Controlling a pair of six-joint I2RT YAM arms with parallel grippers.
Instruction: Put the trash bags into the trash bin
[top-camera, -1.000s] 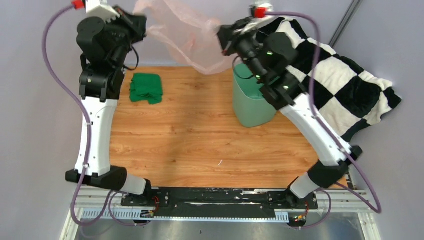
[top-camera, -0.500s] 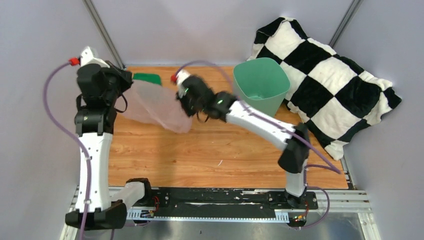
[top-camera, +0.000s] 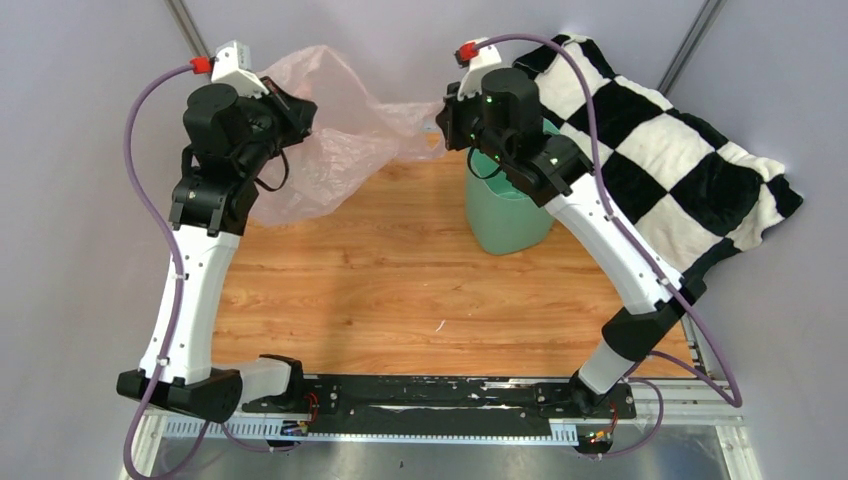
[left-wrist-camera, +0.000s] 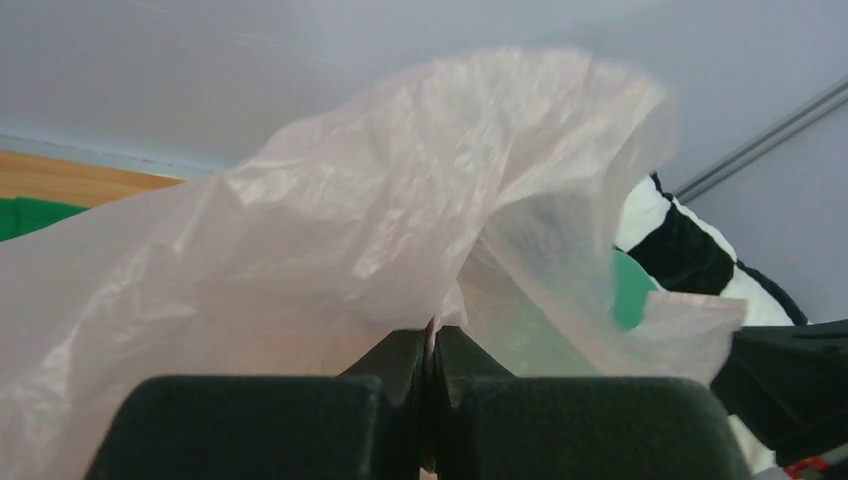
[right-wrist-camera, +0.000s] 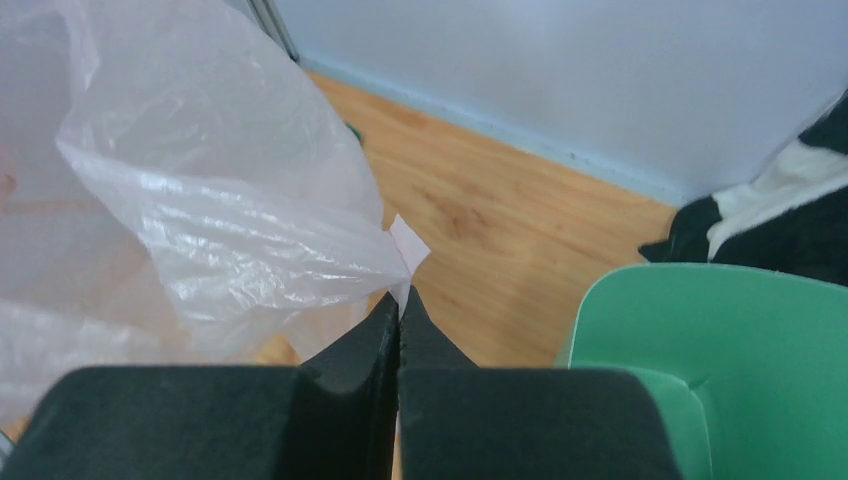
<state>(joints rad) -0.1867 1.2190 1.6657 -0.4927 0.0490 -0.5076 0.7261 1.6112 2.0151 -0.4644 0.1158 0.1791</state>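
Two thin pinches are all that carry the crinkly, translucent pale-pink plastic bag (top-camera: 335, 150), so watch them. Your left gripper (left-wrist-camera: 432, 345) is clamped on a fold of film, and your right gripper (right-wrist-camera: 398, 305) is clenched on only a small corner flap. That slippery corner could, I judge, slide out if you spread the arms wider. The bag's loose belly sags to the left of the mint-green plastic bin (top-camera: 505, 225) with the rounded-square rim, not over its mouth. Lowering from here would likely drape film down the outer wall or onto the wooden tabletop (top-camera: 400, 290), and a snag on the rim might tip the bin. The bag is stretched between both grippers, raised, with its right end just beside the bin.
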